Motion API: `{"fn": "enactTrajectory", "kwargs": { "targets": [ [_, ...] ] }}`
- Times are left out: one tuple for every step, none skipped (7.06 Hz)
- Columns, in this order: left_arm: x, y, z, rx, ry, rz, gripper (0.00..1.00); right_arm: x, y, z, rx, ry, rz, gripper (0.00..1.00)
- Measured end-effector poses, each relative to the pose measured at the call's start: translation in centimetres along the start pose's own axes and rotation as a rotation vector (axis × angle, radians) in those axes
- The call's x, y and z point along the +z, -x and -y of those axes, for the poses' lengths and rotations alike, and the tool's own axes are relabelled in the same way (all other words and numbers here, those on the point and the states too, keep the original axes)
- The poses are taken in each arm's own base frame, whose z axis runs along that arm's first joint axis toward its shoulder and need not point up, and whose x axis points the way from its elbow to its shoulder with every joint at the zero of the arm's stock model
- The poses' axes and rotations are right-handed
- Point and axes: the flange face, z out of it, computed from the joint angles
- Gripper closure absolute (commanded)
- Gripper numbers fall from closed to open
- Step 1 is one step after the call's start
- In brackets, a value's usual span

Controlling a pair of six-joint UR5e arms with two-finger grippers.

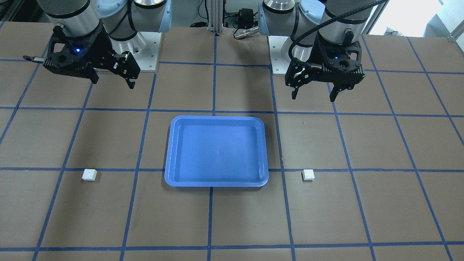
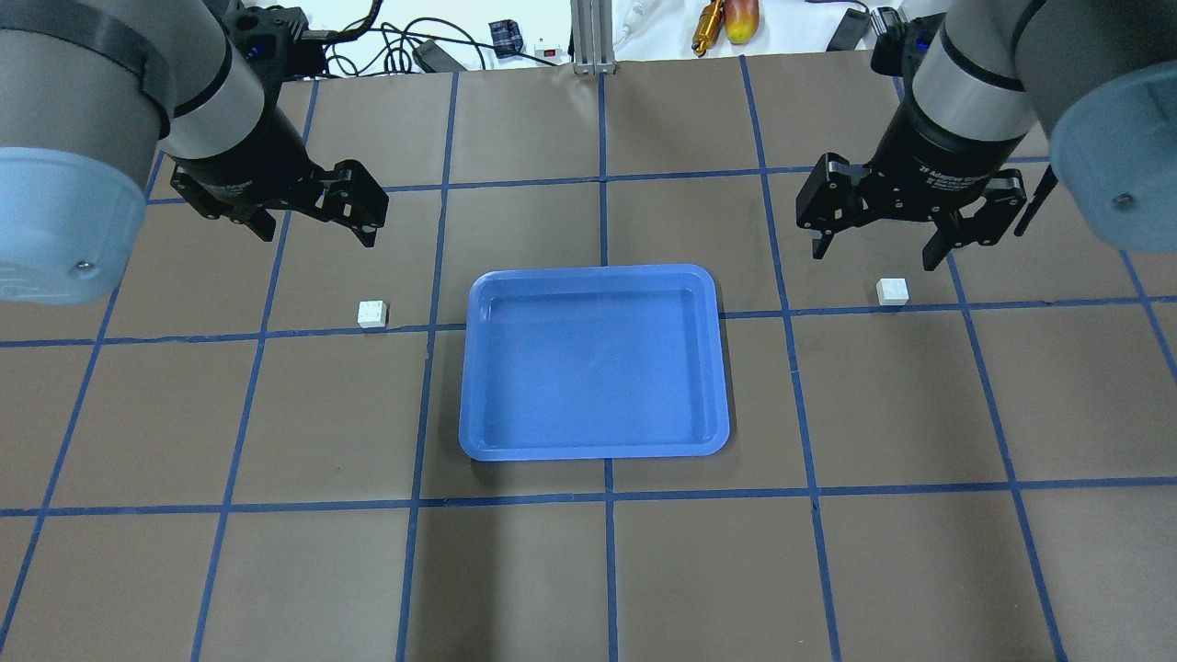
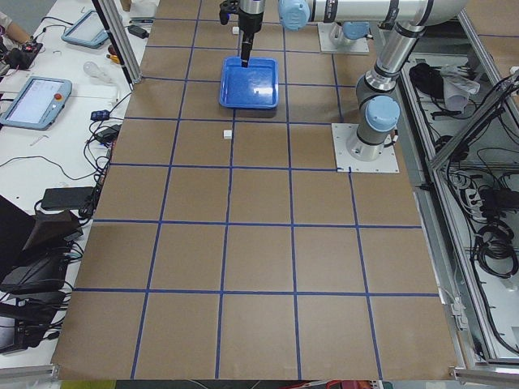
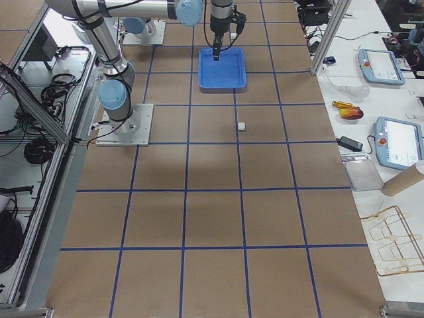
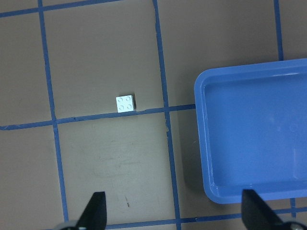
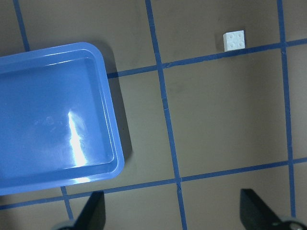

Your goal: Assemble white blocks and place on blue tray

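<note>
The blue tray (image 2: 593,368) lies empty in the middle of the table, seen also in the front view (image 1: 217,152). One white block (image 2: 371,314) lies to the tray's left, studs up, below my left gripper (image 2: 315,230), which is open and empty above the table. The left wrist view shows this block (image 5: 126,103) and the tray (image 5: 254,134). The other white block (image 2: 892,291) lies to the tray's right, just below my right gripper (image 2: 875,256), open and empty. The right wrist view shows it (image 6: 234,40) beside the tray (image 6: 53,110).
The brown table carries a grid of blue tape lines (image 2: 602,230). Both arm bases (image 1: 279,54) stand at the robot's edge. Cables and small tools (image 2: 726,23) lie beyond the far edge. Side benches hold tablets (image 4: 391,139).
</note>
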Motion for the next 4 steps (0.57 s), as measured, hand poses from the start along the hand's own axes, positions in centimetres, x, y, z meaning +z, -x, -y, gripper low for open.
{"fn": "enactTrajectory", "kwargs": {
  "targets": [
    [0.01, 0.03, -0.01, -0.001, 0.000, 0.000, 0.00, -0.03, -0.12, -0.02, 0.002, 0.004, -0.004, 0.00],
    [0.00, 0.12, -0.01, -0.003, 0.000, 0.000, 0.00, 0.01, -0.19, -0.14, 0.003, 0.013, -0.008, 0.00],
    [0.07, 0.21, 0.06, -0.005, 0.002, 0.000, 0.00, 0.07, -0.24, -0.29, 0.004, 0.026, -0.011, 0.00],
    [0.51, 0.38, 0.49, -0.008, 0.007, -0.002, 0.00, 0.00, -0.25, -0.36, 0.005, 0.030, -0.011, 0.00]
  ]
}}
